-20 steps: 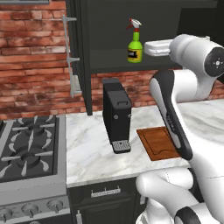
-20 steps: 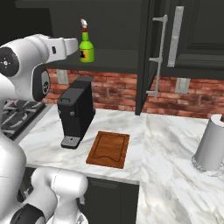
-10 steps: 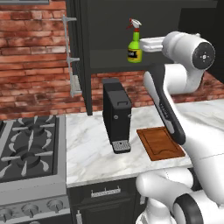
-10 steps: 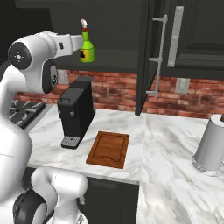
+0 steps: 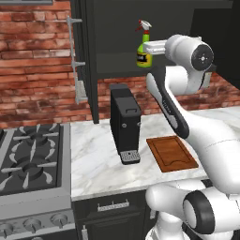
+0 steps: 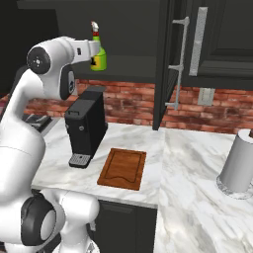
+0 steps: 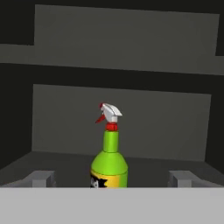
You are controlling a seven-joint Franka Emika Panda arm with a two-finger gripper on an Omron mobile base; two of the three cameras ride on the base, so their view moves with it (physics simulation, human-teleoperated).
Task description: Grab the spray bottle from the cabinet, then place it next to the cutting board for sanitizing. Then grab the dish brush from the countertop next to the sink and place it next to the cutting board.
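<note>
- Since a second ago the arm has swung its hand inward to the cabinet (image 5: 117, 42) shelf, upper centre of the left base view; the bottle has not moved.
- Gripper (image 7: 111, 180) stands spread wide, holding nothing; its blunt grey fingertips (image 7: 40, 178) sit low at either side of the hand view.
- Spray bottle (image 7: 109, 164) stands upright on the dark shelf, centred between the fingertips, clear of both: glossy lime-green body, tapered neck, red and white trigger nozzle.
- Lower right in the left base view, the flat reddish-brown cutting board (image 5: 171, 153) lies on the veined white marble countertop (image 5: 93, 164), beside a boxy black coffee machine (image 5: 124, 123).
</note>
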